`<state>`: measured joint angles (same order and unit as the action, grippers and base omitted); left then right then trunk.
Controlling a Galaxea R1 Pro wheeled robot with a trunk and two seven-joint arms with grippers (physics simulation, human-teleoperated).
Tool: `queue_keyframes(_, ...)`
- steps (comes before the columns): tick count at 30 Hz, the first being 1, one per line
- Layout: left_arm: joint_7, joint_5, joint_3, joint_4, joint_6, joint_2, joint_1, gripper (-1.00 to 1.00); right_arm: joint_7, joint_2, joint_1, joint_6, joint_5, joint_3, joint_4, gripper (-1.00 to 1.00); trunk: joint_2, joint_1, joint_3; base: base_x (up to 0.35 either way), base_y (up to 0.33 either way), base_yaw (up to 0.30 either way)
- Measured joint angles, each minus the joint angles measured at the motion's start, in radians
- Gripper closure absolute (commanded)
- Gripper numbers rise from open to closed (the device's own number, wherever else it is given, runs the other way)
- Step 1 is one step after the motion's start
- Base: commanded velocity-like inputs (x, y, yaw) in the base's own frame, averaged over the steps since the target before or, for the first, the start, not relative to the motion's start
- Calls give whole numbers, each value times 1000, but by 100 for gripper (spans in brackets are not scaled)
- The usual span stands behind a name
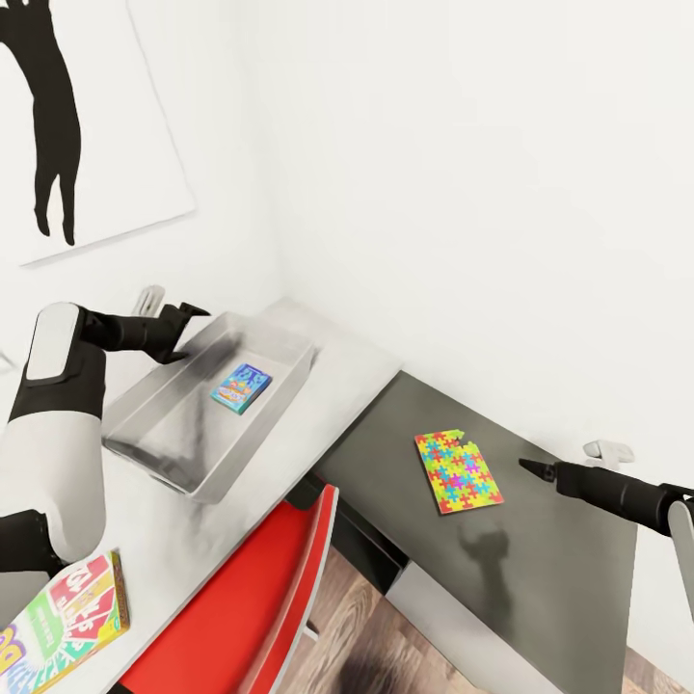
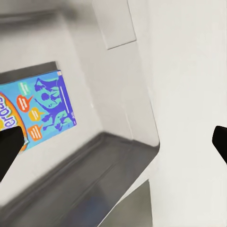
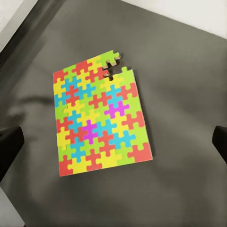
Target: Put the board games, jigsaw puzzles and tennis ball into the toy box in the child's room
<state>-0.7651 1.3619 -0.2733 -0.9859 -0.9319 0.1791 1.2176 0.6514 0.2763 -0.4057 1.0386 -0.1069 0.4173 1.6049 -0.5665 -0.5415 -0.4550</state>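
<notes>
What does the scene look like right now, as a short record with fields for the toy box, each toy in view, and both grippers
toy box: grey tray on the light grey table, by the wall corner
blue board game: lying flat inside the toy box
SKIP-BO board game: flat on the table, outside the toy box
jigsaw puzzle: flat on the dark grey cabinet top, one corner piece missing
left gripper: open, empty, at the toy box's rim
right gripper: open, empty, above the cabinet top beside the jigsaw puzzle
red chair: at the table's front
</notes>
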Motion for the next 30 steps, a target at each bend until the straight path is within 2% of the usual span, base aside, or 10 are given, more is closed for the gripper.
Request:
queue_keyframes(7,12,1,0,0,1,-2,-17,-100,0,0,0,0,0,-11,-2,-100,0,0,5,0,0,-67)
queue_keyframes(15,30,0,0,1,3,-9,-47,-100,0,0,0,0,0,-46,-4,-100,0,0,15,0,0,-79)
queue_keyframes(30,40,1,0,0,4,-14,-62,-100,0,0,0,0,0,-55,-5,-100,0,0,23,0,0,-21)
